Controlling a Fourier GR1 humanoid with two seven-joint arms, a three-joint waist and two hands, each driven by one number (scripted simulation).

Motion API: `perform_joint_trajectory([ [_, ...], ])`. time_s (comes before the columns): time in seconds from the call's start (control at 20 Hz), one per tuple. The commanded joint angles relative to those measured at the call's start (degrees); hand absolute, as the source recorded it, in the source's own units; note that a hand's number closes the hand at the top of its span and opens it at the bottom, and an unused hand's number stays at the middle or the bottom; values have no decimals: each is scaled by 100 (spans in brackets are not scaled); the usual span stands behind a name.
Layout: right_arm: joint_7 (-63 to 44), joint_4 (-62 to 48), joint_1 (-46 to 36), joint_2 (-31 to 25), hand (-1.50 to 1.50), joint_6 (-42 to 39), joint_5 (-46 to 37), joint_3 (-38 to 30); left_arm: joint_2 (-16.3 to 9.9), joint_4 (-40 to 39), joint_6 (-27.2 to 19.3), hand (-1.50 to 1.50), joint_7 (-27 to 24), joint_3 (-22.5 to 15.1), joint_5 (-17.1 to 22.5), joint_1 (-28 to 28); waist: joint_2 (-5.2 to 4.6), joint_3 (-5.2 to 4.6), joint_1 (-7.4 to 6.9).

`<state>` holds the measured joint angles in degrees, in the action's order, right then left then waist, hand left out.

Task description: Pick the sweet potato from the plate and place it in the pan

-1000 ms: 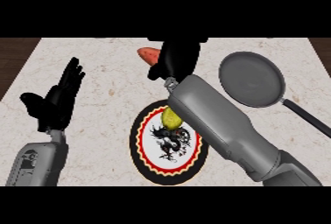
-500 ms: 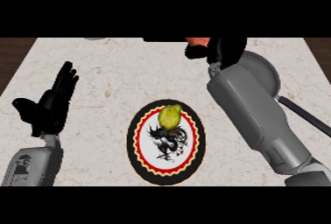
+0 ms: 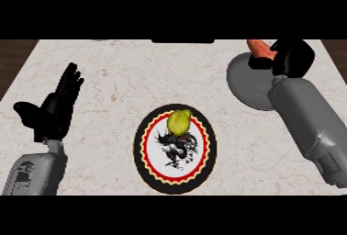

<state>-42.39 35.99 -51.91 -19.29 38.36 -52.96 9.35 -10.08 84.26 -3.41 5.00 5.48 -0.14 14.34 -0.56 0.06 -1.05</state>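
Note:
My right hand is shut on the orange sweet potato, whose tip sticks out to the left of the fingers. It hangs over the far edge of the grey pan at the right of the counter; my right forearm hides the pan's right side and handle. The plate, white with a black and red rim and a dark figure, lies at the middle front. A yellow-green fruit sits on its far part. My left hand rests open at the left, fingers up.
A dark object lies at the counter's far edge, mostly cut off. The marble counter ends at dark wood floor on the left and far right.
My right hand has carried the sweet potato to the right, from above the plate's far side to over the pan. The left hand has not moved.

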Motion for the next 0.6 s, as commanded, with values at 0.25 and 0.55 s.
perform_joint_trajectory([
  [0.25, 1642, -1774, -93, -439, 150, 937, 621, -991, 24, -11, 129, 0, -18, -125, -28, 105, -79, 12, -207],
  [0.55, 2670, -1877, 125, -424, -150, 464, 1629, -1760, 24, -8, 105, 0, -14, -69, 5, 199, -100, 26, -237],
])
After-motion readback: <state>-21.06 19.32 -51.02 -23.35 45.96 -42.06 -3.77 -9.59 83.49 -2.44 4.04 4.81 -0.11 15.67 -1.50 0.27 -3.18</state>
